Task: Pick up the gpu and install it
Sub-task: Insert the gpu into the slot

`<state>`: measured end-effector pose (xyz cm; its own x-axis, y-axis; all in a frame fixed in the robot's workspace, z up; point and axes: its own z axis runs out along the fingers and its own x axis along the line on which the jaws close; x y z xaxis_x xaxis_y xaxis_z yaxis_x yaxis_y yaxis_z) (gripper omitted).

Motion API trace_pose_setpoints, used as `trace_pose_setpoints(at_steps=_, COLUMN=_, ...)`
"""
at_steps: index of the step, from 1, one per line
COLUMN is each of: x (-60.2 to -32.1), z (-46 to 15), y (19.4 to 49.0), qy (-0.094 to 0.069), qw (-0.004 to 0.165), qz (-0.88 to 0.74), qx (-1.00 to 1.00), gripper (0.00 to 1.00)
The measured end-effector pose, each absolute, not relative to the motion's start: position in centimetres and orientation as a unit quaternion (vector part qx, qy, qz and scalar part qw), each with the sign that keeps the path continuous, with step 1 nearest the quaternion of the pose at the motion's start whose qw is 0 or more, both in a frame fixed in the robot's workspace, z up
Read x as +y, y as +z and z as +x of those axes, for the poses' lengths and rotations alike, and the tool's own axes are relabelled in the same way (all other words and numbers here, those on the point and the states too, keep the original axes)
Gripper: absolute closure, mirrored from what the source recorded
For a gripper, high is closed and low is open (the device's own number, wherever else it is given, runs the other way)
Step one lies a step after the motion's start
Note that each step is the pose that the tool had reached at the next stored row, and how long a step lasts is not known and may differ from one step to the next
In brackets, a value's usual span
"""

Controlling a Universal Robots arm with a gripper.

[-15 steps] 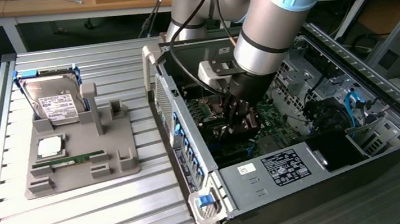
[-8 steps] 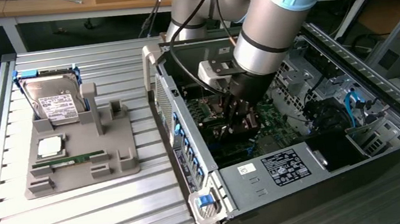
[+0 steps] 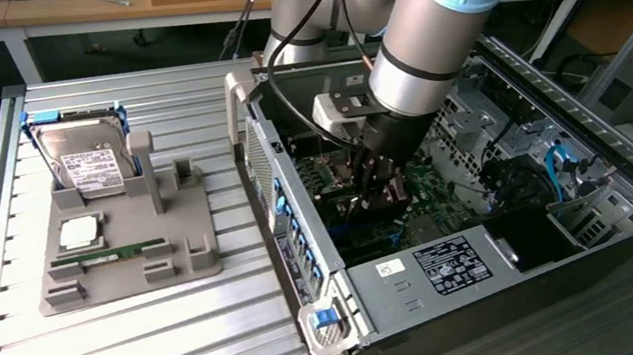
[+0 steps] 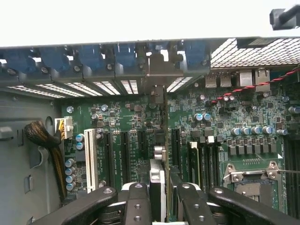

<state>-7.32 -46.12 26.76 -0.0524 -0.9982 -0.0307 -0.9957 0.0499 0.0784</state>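
1 slatted metal table carries everything, and 1 open computer case lies on it, its walls all round the gripper. 1 grey arm with pale blue joint caps reaches down into that case. Under the gripper spreads 1 green motherboard, with 1 white slot off to one side of the fingers and 1 metal processor socket to the other.

Well apart from the gripper, toward the exterior view's left, sits 1 grey holder tray. It bears 1 silver hard drive standing up, 1 pale square chip and 1 green RAM stick lying flat.

The gripper is clamped on 1 gpu, seen edge-on in the wrist view. The 2 black fingers press its 2 faces. The card runs away from the fingers above the black slots, and its silver bracket lies against the case's rear slot wall among blue clips. Whether its lower edge is in a slot I cannot tell.

Behind the table are wooden-topped benches and a dark floor.
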Motion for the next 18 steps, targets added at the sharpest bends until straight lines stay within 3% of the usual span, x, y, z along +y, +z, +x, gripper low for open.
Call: trace_pose_setpoints(at_steps=18, x=-46.13, z=-7.35, y=26.43, qy=-0.039, qw=0.016, qz=0.697, qx=-0.716, gripper=0.73)
